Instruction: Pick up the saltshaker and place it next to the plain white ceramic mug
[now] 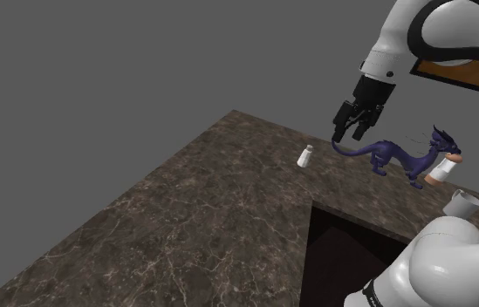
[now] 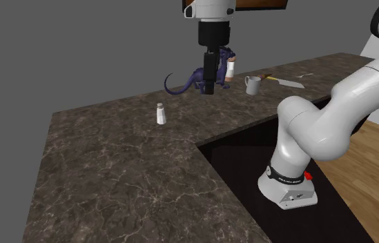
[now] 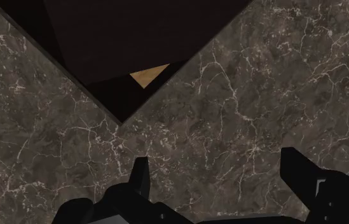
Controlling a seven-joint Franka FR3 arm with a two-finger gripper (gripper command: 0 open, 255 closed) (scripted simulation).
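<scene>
— Where was the saltshaker point(image 1: 304, 155)?
— Upright on the surface point(image 1: 202, 218), just past the tail of the dragon figure point(image 1: 399, 157), apart from the jaws.
— And the jaws?
— Spread wide, empty, hanging near that tail.

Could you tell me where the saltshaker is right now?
The saltshaker stands upright on the dark veined counter, at the shoulder view's left of the purple dragon figure, apart from the open gripper above.
</scene>
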